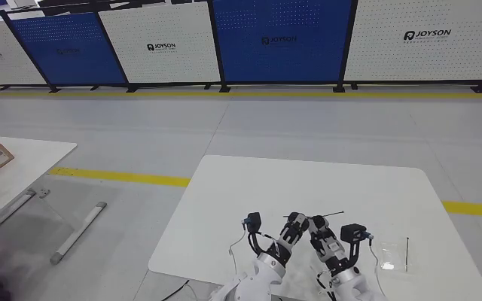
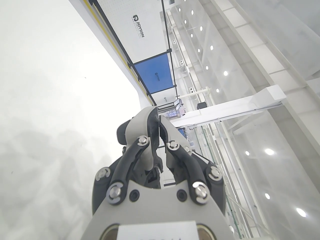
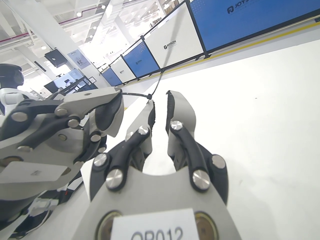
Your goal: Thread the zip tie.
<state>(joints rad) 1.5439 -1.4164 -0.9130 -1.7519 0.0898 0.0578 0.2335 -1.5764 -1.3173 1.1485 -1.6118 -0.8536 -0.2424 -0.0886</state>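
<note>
Right hand (image 3: 160,97) slightly open, zip tie (image 3: 149,97) at its fingertip, left hand (image 3: 119,94) pinching it

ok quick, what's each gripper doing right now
Left gripper: shut on the zip tie.
Right gripper: open, holding nothing, with one fingertip close beside the zip tie's head.

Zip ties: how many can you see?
2. One zip tie is pinched in the left hand, by the open right hand. Another zip tie lies on the table beside a clear bag, which may hide more.
</note>
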